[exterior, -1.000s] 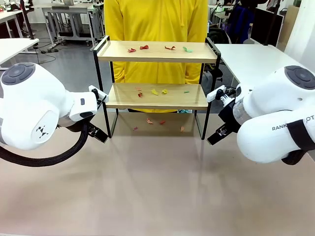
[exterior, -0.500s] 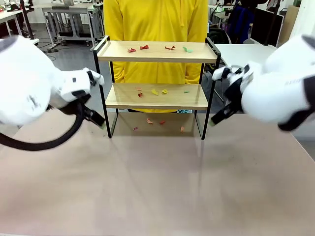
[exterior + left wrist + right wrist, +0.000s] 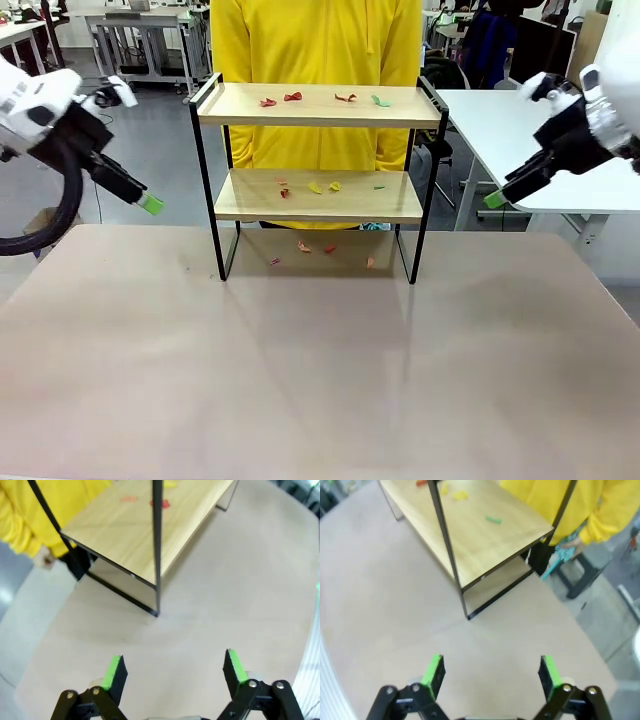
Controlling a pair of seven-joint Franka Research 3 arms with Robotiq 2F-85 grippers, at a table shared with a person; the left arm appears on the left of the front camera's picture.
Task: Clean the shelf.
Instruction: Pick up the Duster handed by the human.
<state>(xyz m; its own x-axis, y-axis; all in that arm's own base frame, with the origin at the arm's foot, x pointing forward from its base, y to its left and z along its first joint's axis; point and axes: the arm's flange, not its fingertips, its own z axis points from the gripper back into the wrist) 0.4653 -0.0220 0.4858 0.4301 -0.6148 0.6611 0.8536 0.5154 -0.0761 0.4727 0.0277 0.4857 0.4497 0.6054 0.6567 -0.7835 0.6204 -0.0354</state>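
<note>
Light wood boards in a thin black metal frame: shelf [image 3: 318, 206], two-tiered, upright at the far middle of the bench [image 3: 320, 370], feet on the benchtop. On the top board, red scraps [image 3: 292, 97] and one green scrap [image 3: 381, 100], strewn along the middle. On the lower board, yellow scraps [image 3: 322, 186] with small red and green bits beside them. Under the shelf, between its legs, orange-red scraps [image 3: 303, 246] lying on the bench. Directly behind the shelf, person in a yellow top [image 3: 316, 40].

In the air off the shelf's left end, well apart from it, left claw [image 3: 175, 667]: green pads spread wide, pinching nothing, aimed down at bare bench short of the shelf's front corner foot.

In the air off the shelf's right end, likewise well apart, right claw [image 3: 491, 672]: pads spread wide, empty, aimed at bare bench before the opposite corner foot, the lower board's green and yellow bits beyond.
</note>
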